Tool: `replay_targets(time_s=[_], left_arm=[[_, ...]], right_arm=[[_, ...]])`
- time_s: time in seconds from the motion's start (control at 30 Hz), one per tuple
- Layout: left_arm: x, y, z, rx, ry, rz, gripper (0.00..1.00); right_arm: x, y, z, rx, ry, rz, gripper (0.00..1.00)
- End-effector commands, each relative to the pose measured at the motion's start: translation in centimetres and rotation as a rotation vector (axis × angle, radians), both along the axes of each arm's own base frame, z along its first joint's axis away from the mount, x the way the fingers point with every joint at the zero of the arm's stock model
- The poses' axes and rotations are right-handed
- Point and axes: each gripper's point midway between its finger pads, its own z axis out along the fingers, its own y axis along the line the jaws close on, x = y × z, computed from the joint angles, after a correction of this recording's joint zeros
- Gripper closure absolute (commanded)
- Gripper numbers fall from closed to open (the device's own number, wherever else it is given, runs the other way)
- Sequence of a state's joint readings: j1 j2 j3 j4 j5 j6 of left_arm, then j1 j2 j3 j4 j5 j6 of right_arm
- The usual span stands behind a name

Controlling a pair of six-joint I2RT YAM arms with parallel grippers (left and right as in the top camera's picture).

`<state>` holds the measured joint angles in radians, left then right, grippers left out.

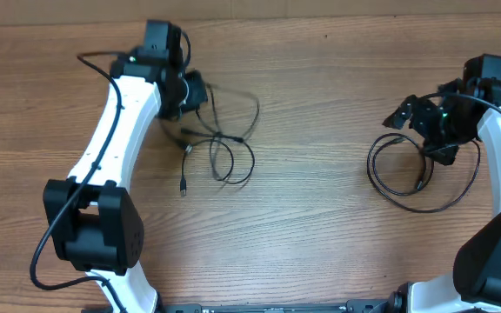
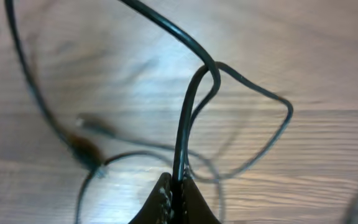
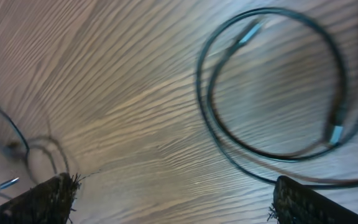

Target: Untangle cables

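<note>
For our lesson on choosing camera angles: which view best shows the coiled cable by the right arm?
The right wrist view: the coiled cable appears large, both plug ends clear. The overhead view shows it small. The left wrist view misses it.

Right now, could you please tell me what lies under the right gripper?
Beneath the open right gripper a coiled black cable lies in a loop on the wooden table, both plug ends showing. In the overhead view, the gripper covers part of the loop's top edge.
</note>
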<state>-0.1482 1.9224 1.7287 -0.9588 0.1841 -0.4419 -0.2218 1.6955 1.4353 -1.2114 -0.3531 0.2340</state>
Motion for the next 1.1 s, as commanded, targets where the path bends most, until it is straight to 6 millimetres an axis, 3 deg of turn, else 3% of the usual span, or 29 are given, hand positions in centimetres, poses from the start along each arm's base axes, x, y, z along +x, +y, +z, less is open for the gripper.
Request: replay_targets(time_s=[0.0,0.1,0.17,0.33,0.43,0.67,0.93,1.07], left_arm=[[0.6,-0.5,2.6,-0.06,-0.046,-0.003,0.96],[0.0,-0.4,2.2,-0.05,-0.017,0.0,0.96],[-0.7,-0.1,1.6,-0.033,0.019,0.004,0.9],[-2.6,0.6,-0.2,0.022,0.1,0.015,0.51],[-3.8,0.4,-1.8,0.03,0.15,0.005,0.42],[-6.1,-1.0,-6.2,0.086,0.211,-0.047,0.44],[-7.4,-3.1,-10.1,0.273,0.149,-0.156,0.44],[-8.2,-5.0,-10.9,0.279,0.132,-0.205,0.56]], right_arm=[[0.4,2.0,0.2,0.036,-0.024,0.077,0.0],[0.4,3.6,0.2,0.037,-0.025,0.122,0.0],[0.4,4.7,0.3,0.037,-0.029,0.147,0.0],[0.7,7.3,0.3,0.043,-0.039,0.182,0.0],[0.5,8.8,-0.1,0.051,-0.028,0.191,0.0],[0.0,11.1,-0.6,0.05,-0.019,0.251,0.0],[-0.2,11.5,-0.6,0.05,-0.014,0.264,0.0],[-0.5,11.5,-0.7,0.05,-0.003,0.265,0.0]])
